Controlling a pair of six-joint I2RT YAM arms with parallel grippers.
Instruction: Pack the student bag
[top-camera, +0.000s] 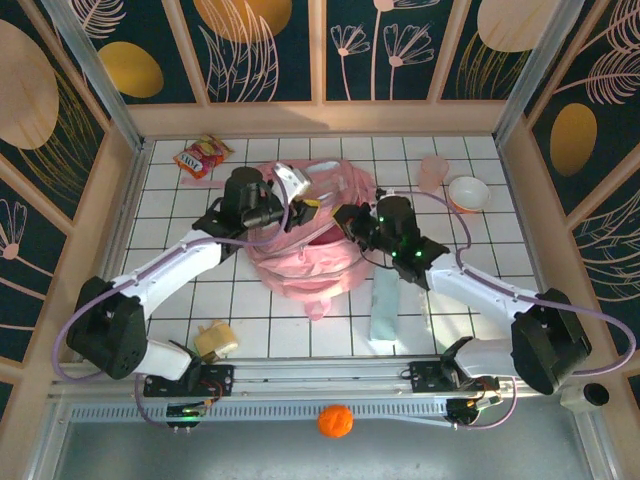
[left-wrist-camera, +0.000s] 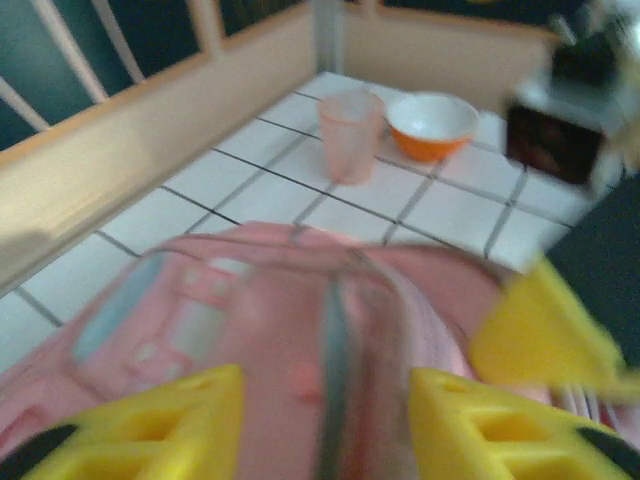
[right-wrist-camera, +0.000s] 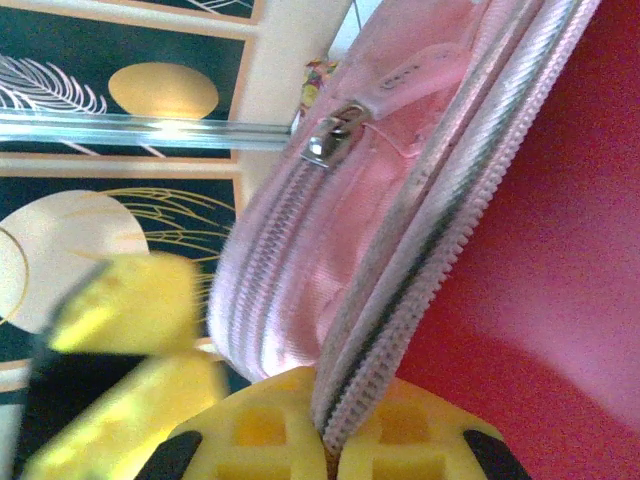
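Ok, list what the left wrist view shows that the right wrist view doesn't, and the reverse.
Left wrist, not right: the cup and bowl on the tiles. Right wrist, not left: a zip pull, a red surface, and the right gripper shut on the zip edge of the bag. Both: the pink bag.

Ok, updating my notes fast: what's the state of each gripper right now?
Left gripper: open, over the student bag.
Right gripper: shut on the student bag's zip edge.
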